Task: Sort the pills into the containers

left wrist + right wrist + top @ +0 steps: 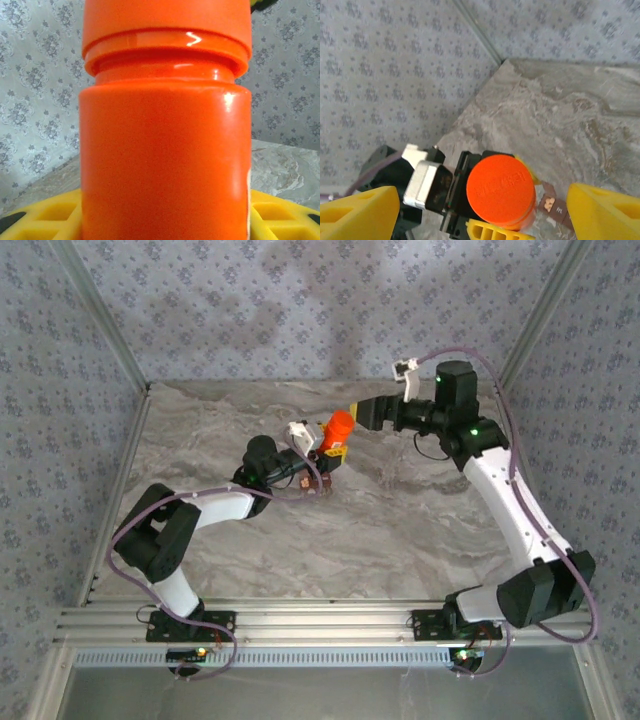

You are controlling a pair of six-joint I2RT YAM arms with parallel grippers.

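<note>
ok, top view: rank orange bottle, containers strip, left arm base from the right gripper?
From the right gripper:
1. orange bottle, just left of it
2. containers strip, lower left of the bottle
3. left arm base, near edge, far left

the bottle (338, 427) sits between the fingers of my left gripper (333, 452), toward the back middle of the table (420, 530). my right gripper (357, 412) is just behind its cap, fingers spread to either side. the containers (555, 207) lie on the table just before the bottle.

Capped orange bottle (501, 189), containers (554, 206) just beside, marble table (570, 110)
</note>
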